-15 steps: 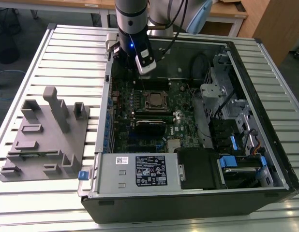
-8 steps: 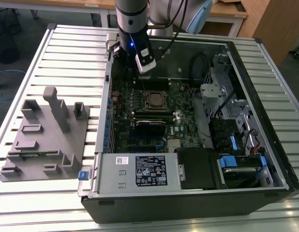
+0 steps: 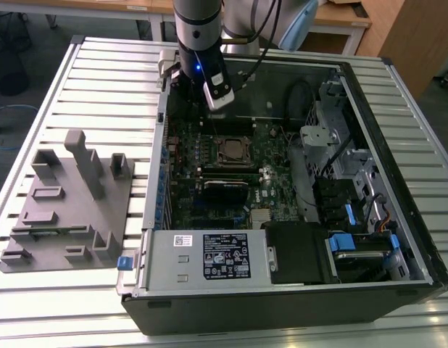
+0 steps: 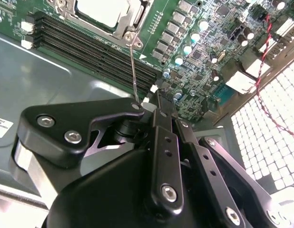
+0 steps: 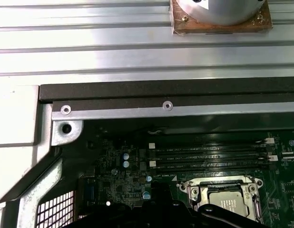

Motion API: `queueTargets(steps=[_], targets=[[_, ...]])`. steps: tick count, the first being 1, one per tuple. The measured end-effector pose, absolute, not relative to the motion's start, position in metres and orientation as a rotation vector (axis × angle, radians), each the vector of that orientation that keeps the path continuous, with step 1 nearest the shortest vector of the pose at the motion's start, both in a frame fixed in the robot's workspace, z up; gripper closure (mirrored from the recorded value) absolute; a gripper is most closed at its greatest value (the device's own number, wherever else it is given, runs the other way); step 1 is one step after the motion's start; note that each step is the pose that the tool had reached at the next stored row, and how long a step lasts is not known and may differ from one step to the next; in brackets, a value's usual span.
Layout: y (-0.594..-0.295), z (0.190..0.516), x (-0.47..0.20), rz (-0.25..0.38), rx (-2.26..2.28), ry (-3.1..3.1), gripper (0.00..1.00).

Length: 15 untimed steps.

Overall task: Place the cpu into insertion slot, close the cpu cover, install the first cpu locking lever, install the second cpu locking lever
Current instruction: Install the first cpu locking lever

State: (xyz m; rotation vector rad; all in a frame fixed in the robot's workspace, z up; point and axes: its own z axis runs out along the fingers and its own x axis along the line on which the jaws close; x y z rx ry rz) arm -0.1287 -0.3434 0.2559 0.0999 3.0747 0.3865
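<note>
**CPU seated, cover down, one lever upright at the hand**

Logged the hand [image 4: 147,105] poised above and just off the insertion slot [image 3: 216,151], on its memory-slot side. Cannot tell whether open or closed. Noted the free end of one locking lever [image 4: 132,66], a thin wire rod, meeting the hand's tip; clamped or merely touched, cannot tell. Traced the rod rising steeply from the slot's corner; judged not yet latched.

Found the cpu [image 4: 102,9] lying flat inside the slot, silver top showing through the window of the cpu cover [image 4: 122,31]. Judged the cover folded down over it. Could not make out the other lever's state.

Risks:
- Could lose the rod off the tip under spring load, letting it snap upright and the cover lift.
- Could miss the catch at the slot's rim if swung off line.
- Could bend so thin a wire with side force.
- Bulky hand links close over the memory slots [image 4: 90,42] just beside the insertion slot, and near the capacitors [image 4: 187,47] off its corner. Contact likely if lowered tilted.
- Red-and-black cable [image 4: 268,42] farther from the slot; a snag only on a wide sweep.

Room:
- Open straight above the slot.
- Hemmed by the grey case wall [image 5: 161,90] beyond the memory slots, and by a black card [image 3: 224,190] on the slot's opposite side.
- Farther out, the slatted desk [image 3: 101,80] and a grey fixture [image 3: 64,196], well apart from the slot.
</note>
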Motion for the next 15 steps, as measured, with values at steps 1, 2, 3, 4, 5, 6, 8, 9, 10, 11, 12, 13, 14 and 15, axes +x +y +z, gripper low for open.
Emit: queueTargets(steps=[1,2,3,4,5,6,8,9,10,11,12,13,14,15], targets=[[-0.343,0.256,-0.128,0.386,0.1,3.075,0.9],[-0.343,0.256,-0.128,0.386,0.1,3.075,0.9],[-0.343,0.256,-0.127,0.386,0.1,3.075,0.9],[-0.343,0.256,-0.126,0.386,0.1,3.075,0.9],[-0.343,0.256,-0.126,0.386,0.1,3.075,0.9],[-0.343,0.256,-0.125,0.387,0.1,3.075,0.9],[-0.343,0.256,-0.123,0.386,0.1,3.075,0.9],[-0.343,0.256,-0.122,0.387,0.1,3.075,0.9],[-0.343,0.256,-0.121,0.387,0.1,3.075,0.9],[-0.343,0.256,-0.12,0.386,0.1,3.075,0.9],[-0.343,0.256,-0.119,0.387,0.1,3.075,0.9],[-0.343,0.256,-0.118,0.386,0.1,3.075,0.9],[-0.343,0.256,-0.115,0.387,0.1,3.075,0.9],[-0.343,0.256,-0.114,0.386,0.1,3.075,0.9]])
